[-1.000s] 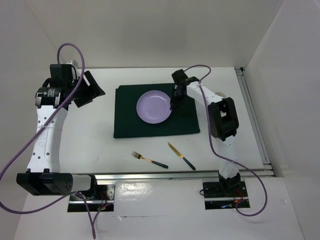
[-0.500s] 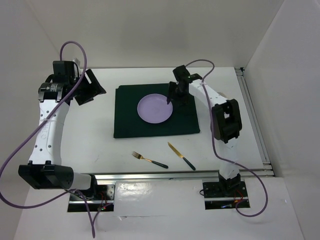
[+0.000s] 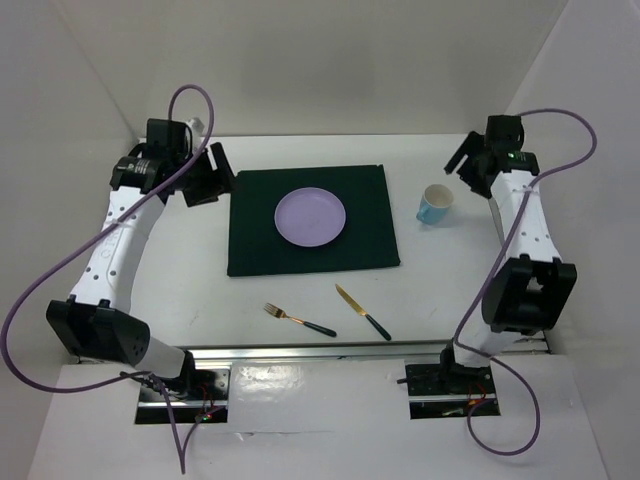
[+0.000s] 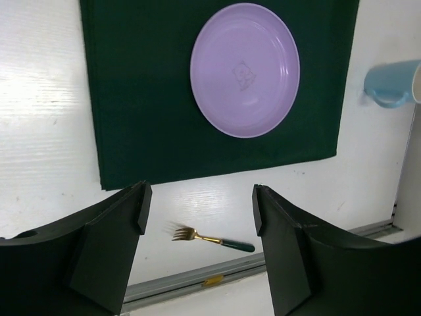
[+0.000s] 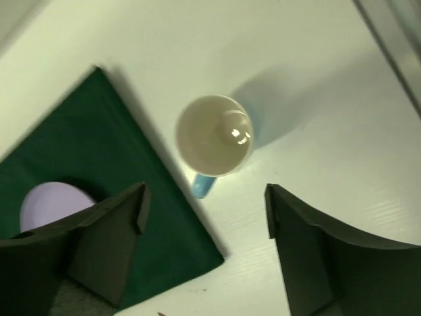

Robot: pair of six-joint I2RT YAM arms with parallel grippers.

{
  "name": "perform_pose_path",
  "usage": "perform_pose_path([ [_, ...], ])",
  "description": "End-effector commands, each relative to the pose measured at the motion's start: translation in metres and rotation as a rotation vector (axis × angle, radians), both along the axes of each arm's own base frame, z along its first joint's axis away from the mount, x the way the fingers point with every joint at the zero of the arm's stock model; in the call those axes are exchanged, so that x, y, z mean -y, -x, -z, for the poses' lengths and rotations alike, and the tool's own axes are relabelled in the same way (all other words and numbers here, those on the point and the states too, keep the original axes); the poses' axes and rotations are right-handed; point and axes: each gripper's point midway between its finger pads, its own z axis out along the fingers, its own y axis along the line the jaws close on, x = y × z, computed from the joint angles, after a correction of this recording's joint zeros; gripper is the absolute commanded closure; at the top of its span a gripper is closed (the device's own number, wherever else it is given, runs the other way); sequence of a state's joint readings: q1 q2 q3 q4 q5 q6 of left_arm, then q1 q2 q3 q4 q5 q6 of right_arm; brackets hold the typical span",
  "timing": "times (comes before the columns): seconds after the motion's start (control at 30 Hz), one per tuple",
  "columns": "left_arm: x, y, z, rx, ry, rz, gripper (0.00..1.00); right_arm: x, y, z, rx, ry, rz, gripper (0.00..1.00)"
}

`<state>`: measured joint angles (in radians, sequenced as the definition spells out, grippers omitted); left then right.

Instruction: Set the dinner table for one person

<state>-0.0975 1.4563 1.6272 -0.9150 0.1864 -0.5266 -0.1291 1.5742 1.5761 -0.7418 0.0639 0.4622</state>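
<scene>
A purple plate (image 3: 311, 215) lies in the middle of a dark green mat (image 3: 250, 240) on the white dinner table (image 3: 180, 280). A blue mug (image 3: 435, 204) stands upright just right of the mat. A gold fork (image 3: 298, 319) and a gold knife (image 3: 362, 312), both dark-handled, lie near the front edge. My left gripper (image 3: 205, 175) hovers open off the mat's far left corner, and its wrist view looks down on the plate (image 4: 245, 69) and the fork (image 4: 212, 239). My right gripper (image 3: 470, 165) hangs open above and behind the mug (image 5: 214, 137), holding nothing.
A metal rail (image 3: 510, 240) runs along the table's right edge, close to the right arm. White walls close in the back and both sides. Purple cables loop off both arms.
My right gripper has left the plate's right rim, opened and swung to the far right corner, uncovering the mug. The left arm has shifted right, toward the mat's corner.
</scene>
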Motion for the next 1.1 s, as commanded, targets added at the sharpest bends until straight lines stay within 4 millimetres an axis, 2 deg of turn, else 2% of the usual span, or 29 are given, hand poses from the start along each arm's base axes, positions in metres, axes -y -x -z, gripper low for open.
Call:
perform_pose_path([
  [0.0, 0.024, -0.003, -0.013, 0.093, 0.016, 0.125, 0.19, -0.003, -0.001, 0.055, -0.131, -0.076, -0.045, 0.21],
  [0.03, 0.023, -0.005, -0.009, 0.092, 0.009, 0.118, 0.19, 0.002, -0.002, 0.054, -0.122, -0.075, -0.034, 0.21],
  [0.13, 0.023, -0.002, -0.015, 0.113, -0.004, 0.115, 0.19, 0.004, -0.011, 0.07, -0.134, -0.092, -0.047, 0.21],
  [0.27, 0.023, -0.002, -0.014, 0.114, -0.016, 0.111, 0.19, 0.01, -0.018, 0.096, -0.179, -0.096, -0.043, 0.21],
  [0.33, 0.024, -0.004, -0.011, 0.105, -0.017, 0.111, 0.19, 0.013, -0.024, 0.102, -0.175, -0.088, -0.037, 0.21],
  [0.37, 0.026, -0.003, -0.011, 0.101, -0.003, 0.111, 0.19, 0.012, -0.023, 0.115, -0.206, -0.095, -0.036, 0.23],
  [0.43, 0.026, -0.003, -0.011, 0.101, -0.003, 0.111, 0.19, 0.016, -0.025, 0.122, -0.214, -0.081, -0.023, 0.35],
  [0.47, 0.026, -0.003, -0.011, 0.101, -0.003, 0.111, 0.19, 0.017, -0.028, 0.121, -0.202, -0.079, -0.023, 0.35],
  [0.5, 0.026, -0.003, -0.011, 0.101, -0.003, 0.111, 0.19, 0.017, -0.03, 0.125, -0.205, -0.079, -0.023, 0.45],
  [0.57, 0.023, -0.003, -0.008, 0.093, -0.013, 0.102, 0.19, 0.018, -0.032, 0.128, -0.205, -0.079, -0.023, 0.53],
  [0.6, 0.023, -0.003, -0.007, 0.093, -0.013, 0.102, 0.19, 0.021, -0.036, 0.127, -0.2, -0.069, -0.015, 0.58],
  [0.63, 0.023, -0.001, -0.006, 0.082, -0.014, 0.102, 0.19, 0.022, -0.036, 0.127, -0.202, -0.062, -0.009, 0.68],
  [0.7, 0.023, -0.002, -0.011, 0.094, -0.013, 0.102, 0.19, 0.026, -0.039, 0.12, -0.192, -0.049, 0.001, 0.74],
  [0.73, 0.023, -0.002, -0.011, 0.094, -0.013, 0.102, 0.19, 0.03, -0.038, 0.12, -0.195, -0.031, 0.017, 0.85],
  [0.83, 0.023, -0.002, -0.011, 0.094, -0.013, 0.102, 0.19, 0.032, -0.038, 0.109, -0.184, -0.015, 0.018, 1.0],
  [0.9, 0.023, -0.002, -0.011, 0.094, -0.013, 0.102, 0.19, 0.033, -0.041, 0.098, -0.159, -0.01, 0.018, 1.0],
  [0.93, 0.023, -0.002, -0.011, 0.094, -0.013, 0.102, 0.19, 0.033, -0.042, 0.086, -0.13, -0.005, 0.018, 1.0],
  [1.0, 0.022, -0.003, -0.01, 0.095, -0.02, 0.094, 0.19, 0.023, -0.047, 0.069, -0.1, 0.013, -0.028, 1.0],
  [1.07, 0.017, -0.001, -0.008, 0.082, -0.059, 0.069, 0.19, -0.002, -0.057, 0.045, -0.061, 0.056, -0.102, 1.0],
])
